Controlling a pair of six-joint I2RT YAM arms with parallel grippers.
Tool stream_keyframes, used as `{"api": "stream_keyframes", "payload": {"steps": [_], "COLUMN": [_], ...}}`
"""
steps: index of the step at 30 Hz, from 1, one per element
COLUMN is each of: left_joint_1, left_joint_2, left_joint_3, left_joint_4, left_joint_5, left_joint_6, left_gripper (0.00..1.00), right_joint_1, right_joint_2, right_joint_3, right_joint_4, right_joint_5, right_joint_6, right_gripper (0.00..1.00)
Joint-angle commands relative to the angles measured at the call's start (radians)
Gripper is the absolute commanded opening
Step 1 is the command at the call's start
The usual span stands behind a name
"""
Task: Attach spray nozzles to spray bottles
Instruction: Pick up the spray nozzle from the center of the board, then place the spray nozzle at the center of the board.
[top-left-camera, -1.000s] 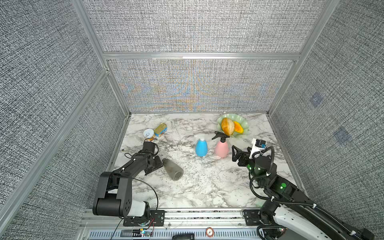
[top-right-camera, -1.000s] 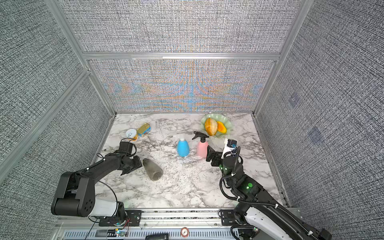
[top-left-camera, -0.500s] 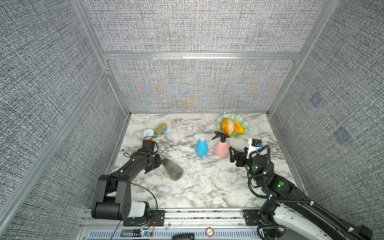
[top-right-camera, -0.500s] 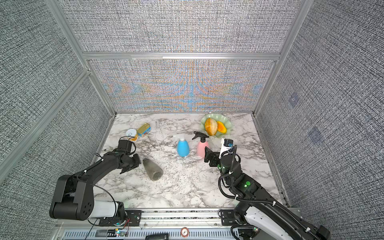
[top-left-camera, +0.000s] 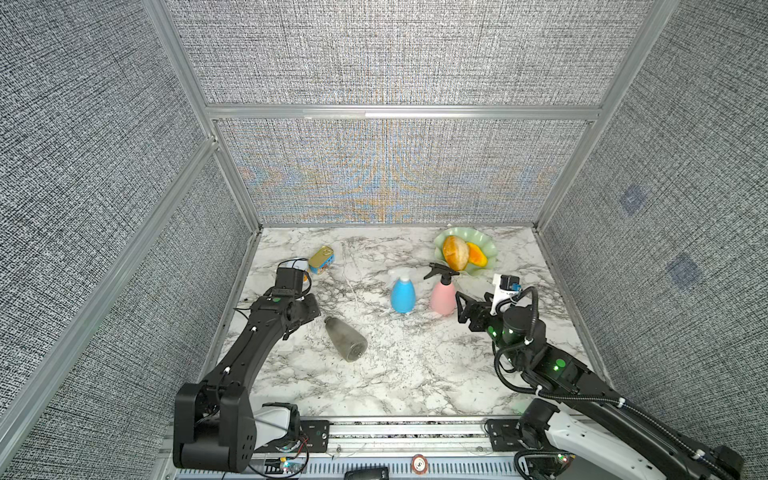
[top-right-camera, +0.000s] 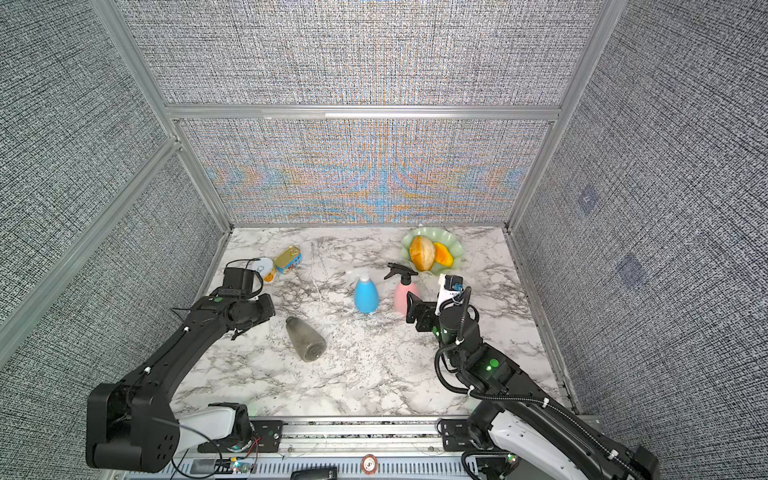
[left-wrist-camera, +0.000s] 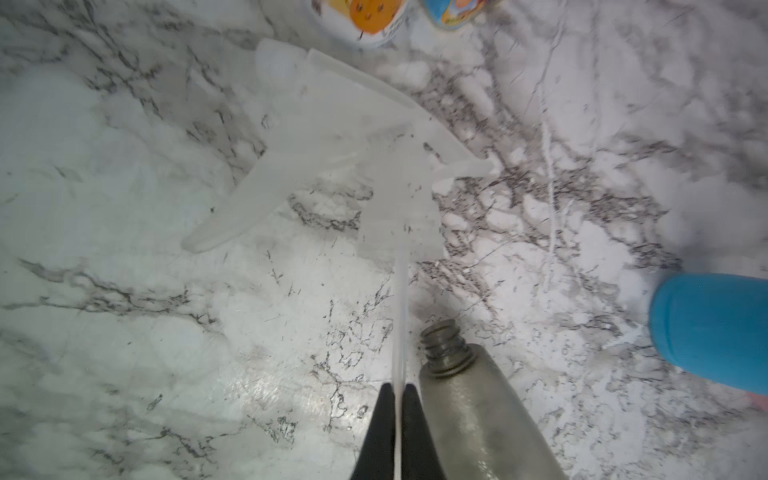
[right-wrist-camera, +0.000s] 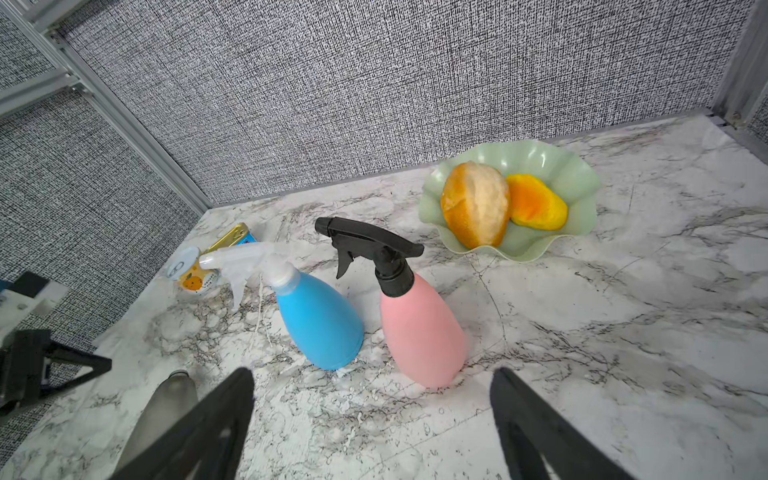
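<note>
Marble worktop (top-left-camera: 415, 374), right gripper (right-wrist-camera: 372, 374) wide open and empty beside the pink plastic bottle (right-wrist-camera: 419, 328), smoky grey plastic bottle (left-wrist-camera: 478, 415) lying nearer the left edge, left gripper (left-wrist-camera: 398, 388) beside it pinching the thin tube of the clear white spray nozzle (left-wrist-camera: 332, 158)

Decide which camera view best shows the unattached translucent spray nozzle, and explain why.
The left wrist view: the translucent nozzle fills the frame, trigger and head visible, its dip tube pinched in the shut left gripper. In both top views and the right wrist view I cannot make it out.
</note>
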Motion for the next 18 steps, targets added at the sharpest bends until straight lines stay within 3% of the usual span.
{"api": "stream_keyframes", "payload": {"steps": [1, 7, 10, 13, 18], "left_joint_1": [-0.071, -0.313, -0.427, -0.553, -0.708], "left_joint_2": [-0.098, -0.364, -0.434, -0.397, -0.201], "left_joint_3": [0.005, -0.107, -0.197, -0.217, -0.13], "left_joint_4": [-0.051, -0.021, 0.049, 0.13, 0.229], "left_joint_5": [0.069, 0.064, 0.074, 0.051, 0.009], "left_joint_6": [-0.088, -0.274, -0.381, -0.405, -0.38], "left_gripper": [0.02, 0.03, 0.03, 0.03, 0.05], "right_joint_1": [0.001, 0.001, 0.002, 0.002, 0.0], "right_joint_2": [-0.002, 0.018, 0.009, 0.002, 0.002], "right_joint_3": [0.013, 0.048, 0.044, 0.048, 0.073], "right_joint_4": [0.004, -0.019, -0.014, -0.02, -0.044], "right_joint_5": [0.018, 0.049, 0.071, 0.097, 0.099], "right_joint_6": [0.002, -0.027, -0.036, -0.044, -0.041], "right_gripper": [0.9, 0.9, 0.9, 0.9, 0.9]}}
